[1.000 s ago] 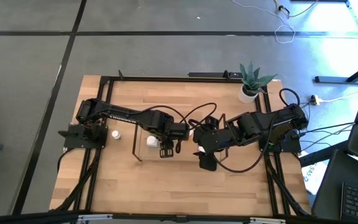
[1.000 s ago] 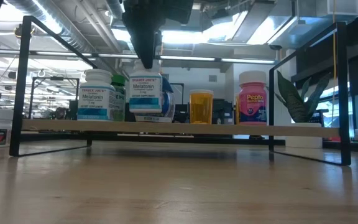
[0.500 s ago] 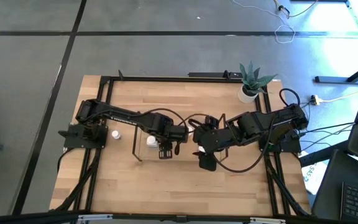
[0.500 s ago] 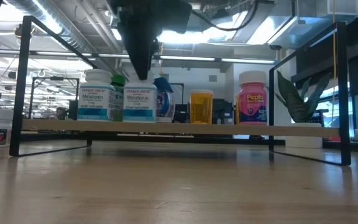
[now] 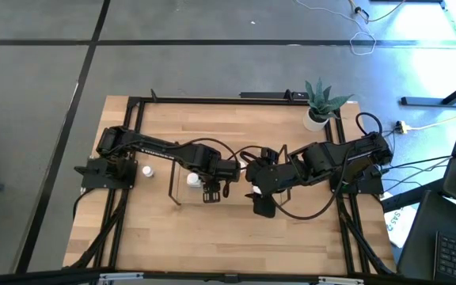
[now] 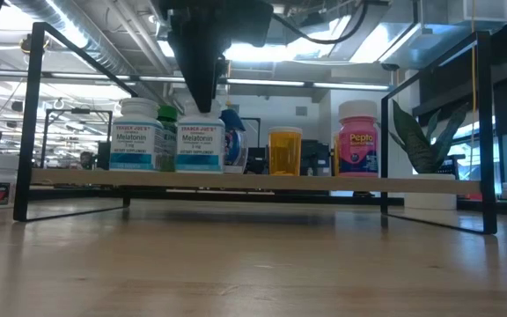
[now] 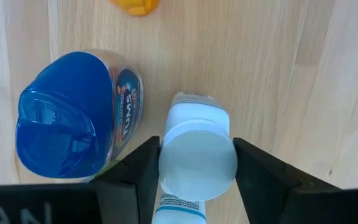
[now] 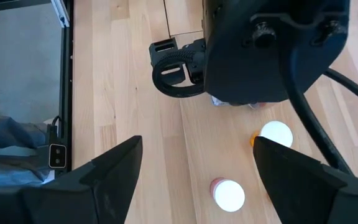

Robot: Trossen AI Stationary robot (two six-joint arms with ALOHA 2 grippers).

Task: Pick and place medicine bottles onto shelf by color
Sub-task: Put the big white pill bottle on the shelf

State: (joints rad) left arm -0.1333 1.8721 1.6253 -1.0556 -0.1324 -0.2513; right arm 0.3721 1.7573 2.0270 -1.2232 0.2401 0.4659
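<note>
The shelf [image 6: 236, 181], a light wood board in a dark wire frame, carries a white-capped Melatonin bottle [image 6: 136, 134], a green-capped bottle [image 6: 167, 115] behind it, a blue-capped bottle [image 7: 67, 124], an orange bottle [image 6: 284, 151] and a pink Pepto bottle [image 6: 357, 136]. My left gripper [image 7: 197, 165] is shut on a second white-capped Melatonin bottle [image 6: 200, 145], which stands beside the first one. My right gripper [image 8: 197, 180] is open and empty over the table, on the shelf's right. Another white-capped bottle [image 5: 146, 170] stands on the table left of the shelf. My left gripper pinches the bottle's round white cap [image 7: 197, 163] between its two fingers, one on each side. The fingers come from above, pointing down. The bottle stands upright, its base on the shelf board [image 6: 199, 173], next to the blue-capped bottle.
A green plant in a white pot [image 5: 319, 107] stands at the table's far right corner. A black frame [image 5: 212, 100] edges the table. The shelf's upright wire ends [image 6: 32, 123] rise at both sides. Bare wood lies near the front edge [image 5: 228, 245].
My left gripper has gone down with the second Melatonin bottle. The bottle hung a little above the board and slightly further right a second ago; now it stands on the board beside the first Melatonin bottle.
</note>
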